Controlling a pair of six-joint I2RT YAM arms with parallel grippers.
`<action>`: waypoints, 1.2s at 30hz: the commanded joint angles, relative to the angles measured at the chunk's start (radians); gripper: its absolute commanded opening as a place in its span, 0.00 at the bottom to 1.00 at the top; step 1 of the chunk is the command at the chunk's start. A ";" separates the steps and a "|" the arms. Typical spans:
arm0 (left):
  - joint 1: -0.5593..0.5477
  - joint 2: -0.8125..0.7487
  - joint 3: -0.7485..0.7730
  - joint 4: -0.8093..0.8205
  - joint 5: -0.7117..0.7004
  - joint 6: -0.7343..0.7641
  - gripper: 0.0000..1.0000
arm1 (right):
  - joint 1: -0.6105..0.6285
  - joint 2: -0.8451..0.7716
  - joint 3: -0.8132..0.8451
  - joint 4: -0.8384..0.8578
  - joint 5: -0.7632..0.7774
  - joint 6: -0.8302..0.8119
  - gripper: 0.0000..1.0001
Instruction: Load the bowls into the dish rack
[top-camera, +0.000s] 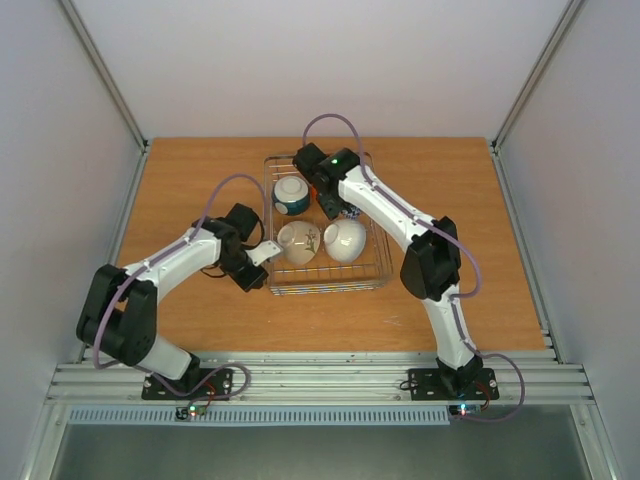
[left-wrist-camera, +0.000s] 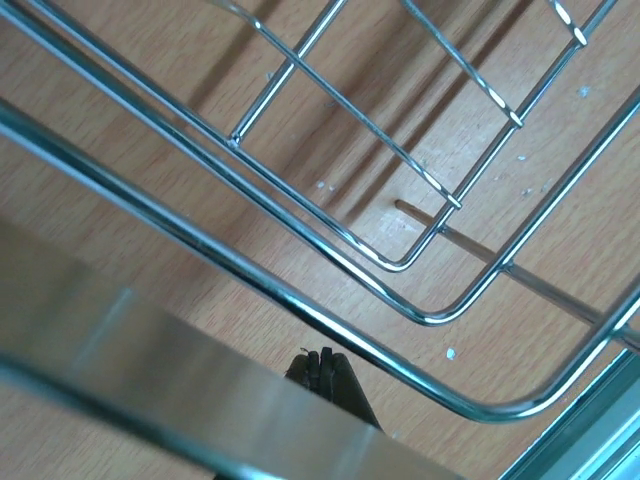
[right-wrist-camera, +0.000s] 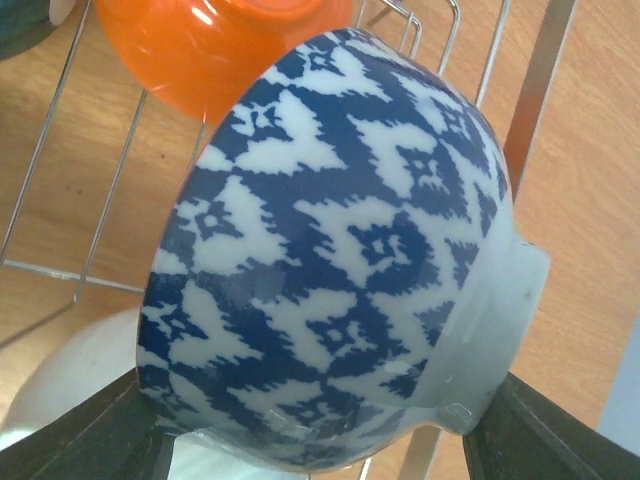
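Wooden tabletop (top-camera: 180, 200), pale walls (top-camera: 300, 60): at left, the left gripper (top-camera: 262, 254) sits pinched shut at the left side of the dish rack (top-camera: 325, 287). Inside the rack, a teal-banded bowl (top-camera: 291, 195) sits at the back, while a sprig bowl (top-camera: 299, 243) and white bowl (top-camera: 345, 240) lean on edge in front. At right, the right gripper (right-wrist-camera: 315, 435) clamps a blue-patterned bowl (right-wrist-camera: 330, 250) over the rack, an orange bowl (right-wrist-camera: 220, 40) just beyond.

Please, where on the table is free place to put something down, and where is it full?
Bare table lies left of the dish rack, behind the left arm, and right of it, past the right arm. The rack is crowded: several bowls and the right gripper holding the blue-patterned bowl.
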 joint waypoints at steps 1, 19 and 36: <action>-0.012 -0.041 0.034 0.071 0.036 -0.023 0.01 | -0.007 0.066 0.087 -0.039 0.039 -0.021 0.01; -0.012 -0.391 -0.090 0.247 -0.016 -0.050 0.42 | -0.054 0.244 0.254 -0.165 0.090 -0.015 0.01; -0.012 -0.403 -0.108 0.268 -0.025 -0.053 0.42 | -0.055 0.329 0.291 -0.214 0.034 -0.051 0.08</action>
